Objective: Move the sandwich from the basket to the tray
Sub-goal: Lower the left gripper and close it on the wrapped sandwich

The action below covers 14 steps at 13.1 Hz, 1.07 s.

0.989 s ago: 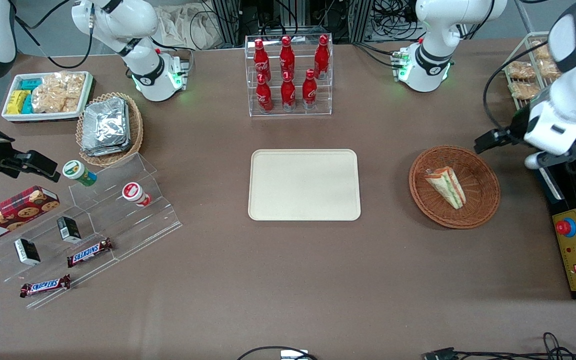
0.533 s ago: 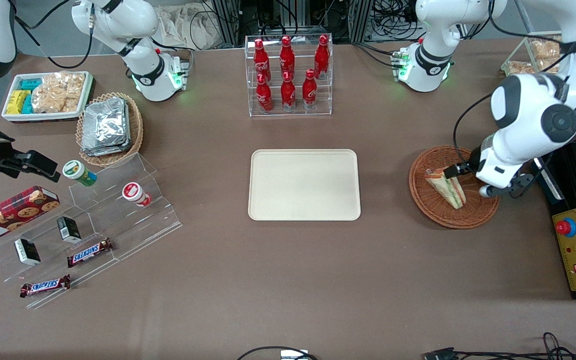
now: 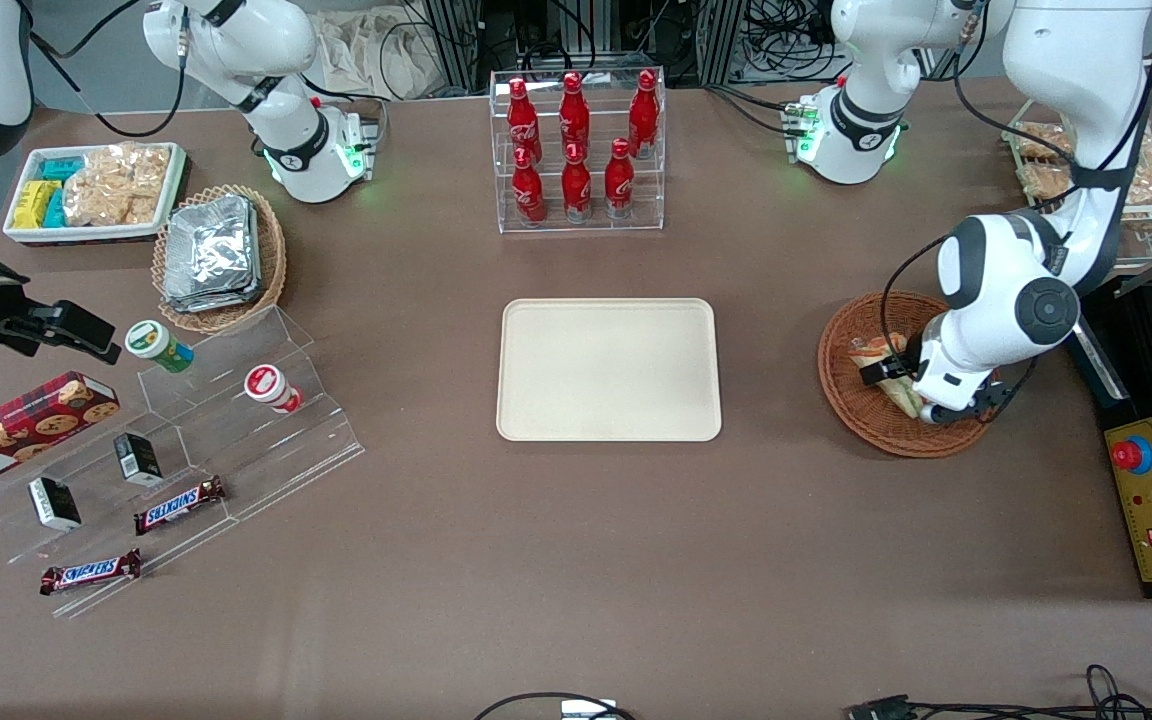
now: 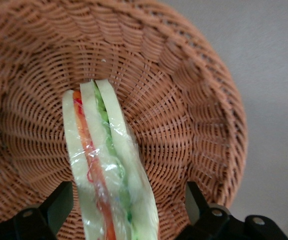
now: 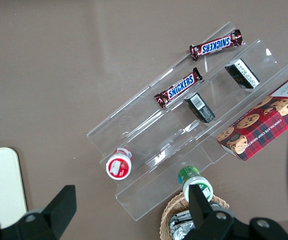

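Observation:
The sandwich (image 3: 873, 349) (image 4: 101, 165), a clear-wrapped wedge of pale bread with orange and green layers, lies in the round brown wicker basket (image 3: 856, 425) (image 4: 183, 100). My left gripper (image 3: 901, 388) (image 4: 127, 210) hangs low over the basket, open. One dark finger stands on each side of the sandwich, with a gap between each finger and the wrap. The arm hides most of the sandwich in the front view. The cream tray (image 3: 608, 370) lies bare at the table's middle, beside the basket toward the parked arm's end.
A clear rack of red cola bottles (image 3: 576, 150) stands farther from the front camera than the tray. A wire rack of bread packets (image 3: 1086, 150) and a black control box (image 3: 1151, 500) flank the basket. An oval basket of foil packets (image 3: 219, 255) and a stepped acrylic stand (image 3: 196, 440) sit at the parked arm's end.
The left arm has swung in from the table's edge and come down over the basket. Its gripper now straddles the sandwich, which has not moved.

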Each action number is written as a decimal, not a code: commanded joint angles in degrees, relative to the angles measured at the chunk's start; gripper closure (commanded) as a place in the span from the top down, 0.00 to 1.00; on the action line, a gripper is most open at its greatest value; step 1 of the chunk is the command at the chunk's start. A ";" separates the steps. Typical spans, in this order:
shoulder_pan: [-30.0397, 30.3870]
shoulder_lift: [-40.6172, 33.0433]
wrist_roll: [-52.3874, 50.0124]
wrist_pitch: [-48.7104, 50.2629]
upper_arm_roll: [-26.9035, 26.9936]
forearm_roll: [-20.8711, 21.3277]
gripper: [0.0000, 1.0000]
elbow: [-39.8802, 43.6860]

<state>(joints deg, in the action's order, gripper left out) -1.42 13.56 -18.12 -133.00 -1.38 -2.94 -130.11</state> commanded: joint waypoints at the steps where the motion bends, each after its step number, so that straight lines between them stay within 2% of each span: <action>1: -0.52 -0.20 -1.04 -1.29 0.15 0.66 0.94 -1.11; 3: -0.52 -0.20 -1.13 -1.29 0.15 0.66 0.89 -1.38; 4: -0.52 -0.29 -1.04 -1.29 0.15 0.66 0.68 -1.38; 5: -0.60 -0.29 -1.04 -1.12 0.15 0.66 0.32 -1.38; 6: -0.60 -0.37 -1.04 -0.94 0.15 0.66 0.14 -1.38; 7: -0.60 -0.55 -1.04 -0.59 0.15 0.66 0.09 -1.38; 11: -0.60 -6.67 -1.22 9.57 0.06 0.66 0.10 0.55; 14: -0.52 -12.84 -0.96 25.71 0.06 0.66 0.10 9.12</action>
<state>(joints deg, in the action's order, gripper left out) -1.50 5.67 -18.12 -117.19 -1.45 -2.93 -126.02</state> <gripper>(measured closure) 0.762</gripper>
